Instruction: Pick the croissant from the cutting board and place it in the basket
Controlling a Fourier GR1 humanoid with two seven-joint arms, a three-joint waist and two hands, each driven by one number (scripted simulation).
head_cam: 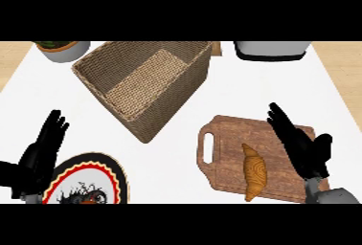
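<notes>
Two hands in view, nothing held yet. Landmark throughout: the cutting board [233, 158].

Largest first: white counter [283, 91] under everything. Next, woven basket [145, 81], up and to the left of the board, well apart from it, turned at an angle, open top and nothing visible inside; likely set there as the drop target, within an easy carry from the board. Then the board itself, wooden, handle slot on its left side, lying flat toward the lower right of the counter.

Far left of the board, a patterned plate [88, 179] with a red and black rim, partly cut off by the lower edge. Beyond the board's top edge, a grey-and-black appliance [271, 50]; far up-left past the basket, a grey pot [65, 49] with greenery. Neither part of the job.

Right hand [304, 148] over the board's right part, fingers straight and spread, thumb out, open and gripping nothing; seemingly posed just beside the croissant for a coming grasp. Left hand [39, 158] far left of the board, at the plate's edge, fingers up, open and resting.

Smallest: croissant [254, 173] on the board, near its lower middle, lengthwise top to bottom, just left of the right hand, apparently not touched. Pick not yet begun; placing entirely ahead.
</notes>
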